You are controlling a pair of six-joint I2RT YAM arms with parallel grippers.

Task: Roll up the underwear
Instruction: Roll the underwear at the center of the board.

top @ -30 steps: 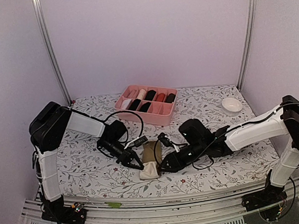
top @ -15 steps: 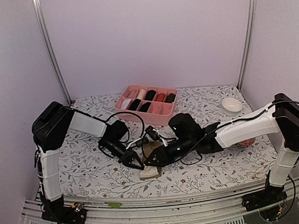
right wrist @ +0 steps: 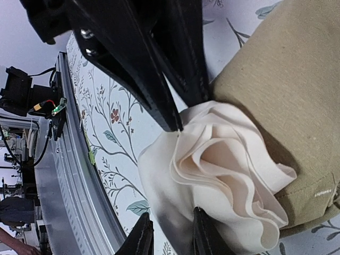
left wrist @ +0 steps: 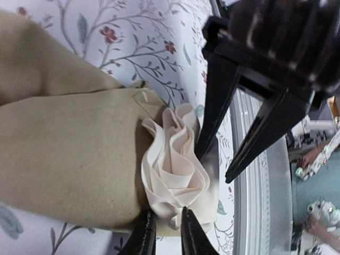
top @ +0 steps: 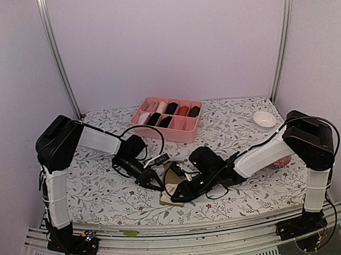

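Two tools flank the underwear [left wrist: 69, 154], half rolled: right tool [right wrist: 171, 218] apart astride its cream end, left tool [left wrist: 166, 215] state unclear; next, probably pinch and turn.

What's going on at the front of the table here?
Both arms are on one olive-brown underwear at the front of the table. The left gripper has its tips nearly together, pinching the edge of the bunched cream waistband. The right gripper straddles the same bunch, jaws a little apart. The olive part lies unrolled.

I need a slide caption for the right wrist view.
The right fingers and the left fingers meet at the bunched cream waistband of the olive-brown underwear, on a floral tablecloth.
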